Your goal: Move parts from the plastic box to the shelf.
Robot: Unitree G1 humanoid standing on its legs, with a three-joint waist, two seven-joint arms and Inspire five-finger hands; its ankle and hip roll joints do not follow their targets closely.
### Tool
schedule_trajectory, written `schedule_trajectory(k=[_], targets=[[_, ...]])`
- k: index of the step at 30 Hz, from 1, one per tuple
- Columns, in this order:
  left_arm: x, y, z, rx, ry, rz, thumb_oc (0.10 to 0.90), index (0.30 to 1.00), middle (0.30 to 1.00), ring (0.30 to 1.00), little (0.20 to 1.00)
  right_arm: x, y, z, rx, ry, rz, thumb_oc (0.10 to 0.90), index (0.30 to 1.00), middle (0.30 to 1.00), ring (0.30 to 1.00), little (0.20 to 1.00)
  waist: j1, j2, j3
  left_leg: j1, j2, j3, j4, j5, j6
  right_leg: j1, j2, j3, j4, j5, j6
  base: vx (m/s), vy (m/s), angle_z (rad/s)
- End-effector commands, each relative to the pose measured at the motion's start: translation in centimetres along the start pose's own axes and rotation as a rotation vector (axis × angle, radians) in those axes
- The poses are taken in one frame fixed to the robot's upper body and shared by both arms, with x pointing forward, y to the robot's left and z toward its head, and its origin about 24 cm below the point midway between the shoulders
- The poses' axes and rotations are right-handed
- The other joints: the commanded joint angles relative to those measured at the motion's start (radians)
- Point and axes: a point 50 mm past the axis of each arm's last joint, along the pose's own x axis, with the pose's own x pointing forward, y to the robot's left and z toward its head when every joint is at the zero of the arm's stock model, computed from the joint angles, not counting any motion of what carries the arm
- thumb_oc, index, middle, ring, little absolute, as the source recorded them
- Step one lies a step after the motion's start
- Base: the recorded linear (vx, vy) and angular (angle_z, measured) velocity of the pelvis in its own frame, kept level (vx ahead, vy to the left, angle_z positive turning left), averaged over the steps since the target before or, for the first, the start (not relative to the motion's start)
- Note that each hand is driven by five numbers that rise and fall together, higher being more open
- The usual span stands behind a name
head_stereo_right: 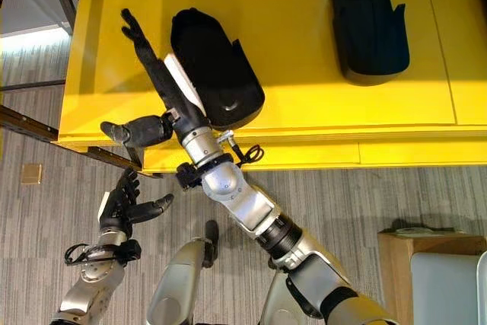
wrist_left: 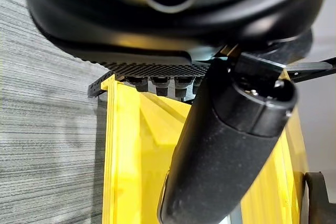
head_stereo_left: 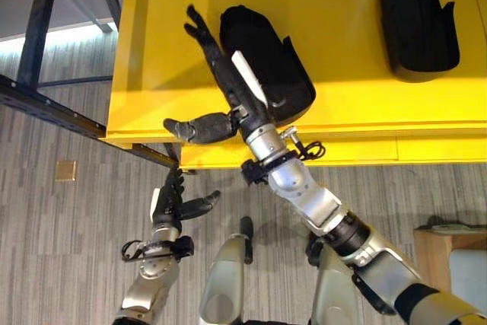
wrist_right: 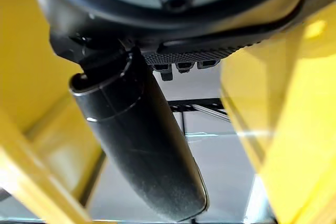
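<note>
Landmark: the flat yellow shelf (head_stereo_left: 342, 123). Left to right:

Left hand (head_stereo_left: 176, 205) hangs below the shelf's front edge, over the grey striped floor (head_stereo_left: 68, 249), well apart from any part. Fingers straight and loosely spread, thumb out to the side, holding nothing. Looks parked so it stays clear of the working arm.

Right hand (head_stereo_left: 221, 74) reaches up over the shelf's left portion. Fingers straight and pressed together in a row, thumb splayed wide toward the shelf's front-left edge. Nothing pinched or wrapped. Its fingers lie along the left flank of the near black moulded plastic part (head_stereo_left: 270, 62), just beside or touching; cannot tell which. Probably a flat-hand nudge or a release after setting it down.

That part lies flat on the shelf near its front edge, angled. A second black moulded part (head_stereo_left: 417, 24) lies flat toward the shelf's right back, well apart from both hands. Both parts look placed, so the task seems well along.
</note>
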Motion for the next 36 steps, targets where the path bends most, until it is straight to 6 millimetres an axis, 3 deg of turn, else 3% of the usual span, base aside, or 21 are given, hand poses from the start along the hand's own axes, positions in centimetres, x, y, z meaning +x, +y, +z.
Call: schedule_trajectory(k=[1, 6, 15, 19, 24, 36], targets=[[-0.2, 1.3, 3.6, -0.001, -0.191, 0.013, 0.9, 1.0, 1.0, 1.0, 1.0, 1.4, 0.8, 9.0, 0.171, -0.451, -0.016, 0.9, 1.0, 1.0, 1.0, 1.0, 0.012, -0.037, -0.044, 0.045, 0.025, -0.014, -0.043, -0.007, -0.029, 0.078, -0.085, 0.035, -0.058, 0.068, 0.089, 0.0, 0.0, 0.0], [-0.1, 1.3, 3.2, 0.02, -0.177, -0.001, 0.9, 1.0, 1.0, 1.0, 1.0, 1.0, 0.8, 8.7, 0.2, -0.439, 0.018, 0.9, 1.0, 1.0, 1.0, 1.0, 0.007, -0.048, -0.083, 0.09, 0.022, -0.015, -0.125, 0.027, -0.031, 0.13, -0.078, 0.022, -0.143, 0.101, 0.094, 0.02, -0.014, -0.09], [-0.1, 2.2, 4.9, -0.016, -0.245, 0.023, 0.9, 1.0, 1.0, 1.0, 1.0, -0.7, -2.0, 6.1, 0.262, -0.316, 0.002, 0.9, 1.0, 1.0, 1.0, 1.0, -0.021, -0.081, -0.143, 0.163, 0.034, 0.006, -0.252, 0.079, -0.037, 0.181, -0.061, 0.007, -0.251, 0.144, 0.105, 0.03, -0.015, -0.07], [-0.7, 2.9, 5.7, -0.044, -0.286, 0.035, 0.9, 1.0, 1.0, 1.0, 1.0, -2.2, -3.6, 5.1, 0.223, -0.276, -0.027, 0.9, 1.0, 1.0, 1.0, 1.0, -0.029, -0.092, -0.165, 0.196, 0.04, 0.014, -0.303, 0.1, -0.043, 0.207, -0.053, 0.001, -0.293, 0.154, 0.111, 0.03, -0.033, -0.08], [-1.9, 2.9, 8.4, -0.085, -0.412, 0.011, 0.9, 1.0, 1.0, 1.0, 1.0, -4.3, -6.2, 3.5, 0.154, -0.197, -0.088, 0.9, 1.0, 1.0, 1.0, 1.0, -0.042, -0.095, -0.197, 0.235, 0.05, 0.024, -0.366, 0.129, -0.054, 0.23, -0.038, -0.007, -0.338, 0.163, 0.117, 0.02, -0.021, -0.03], [-4.7, 3.7, 11.3, -0.181, -0.54, -0.052, 0.9, 1.0, 1.0, 1.0, 1.0, -10.3, -10.3, 1.5, 0.093, -0.026, -0.155, 0.9, 1.0, 1.0, 1.0, 1.0, -0.065, -0.08, -0.271, 0.292, 0.079, 0.033, -0.491, 0.2, -0.075, 0.285, -0.005, -0.032, -0.426, 0.184, 0.123, 0.03, -0.031, 0.0]])
